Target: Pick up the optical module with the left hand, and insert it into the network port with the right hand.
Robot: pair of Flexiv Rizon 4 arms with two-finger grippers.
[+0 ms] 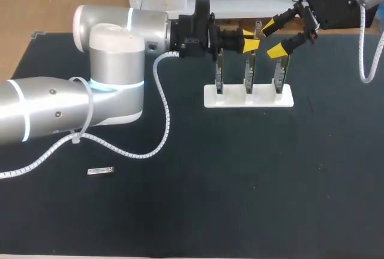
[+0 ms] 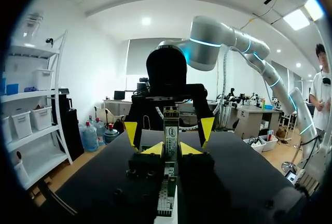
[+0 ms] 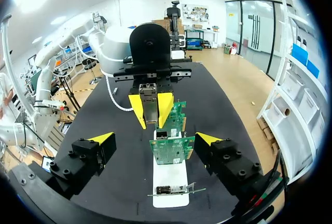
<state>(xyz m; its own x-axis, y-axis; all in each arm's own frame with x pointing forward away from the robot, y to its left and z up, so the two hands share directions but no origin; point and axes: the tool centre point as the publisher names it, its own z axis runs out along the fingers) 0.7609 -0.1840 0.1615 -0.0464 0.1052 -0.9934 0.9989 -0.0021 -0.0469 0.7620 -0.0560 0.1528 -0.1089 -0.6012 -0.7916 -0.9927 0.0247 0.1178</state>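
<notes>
Left gripper (image 1: 251, 38) jaws are pinching the optical module (image 3: 149, 102) upright above the stand's (image 1: 249, 98) middle card (image 1: 248, 73). Right gripper (image 1: 274, 38) jaws are gaping wide, flanking it, not touching. Risk: left letting go before right is gripping squarely, with the module dropping or twisting.

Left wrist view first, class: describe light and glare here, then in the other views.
Left wrist view: overhead lamps glare; the right claw is backlit. Head view: even light, the white stand brightest on the dark table. Right wrist view: lamps glare overhead; the circuit boards evenly lit.
</notes>
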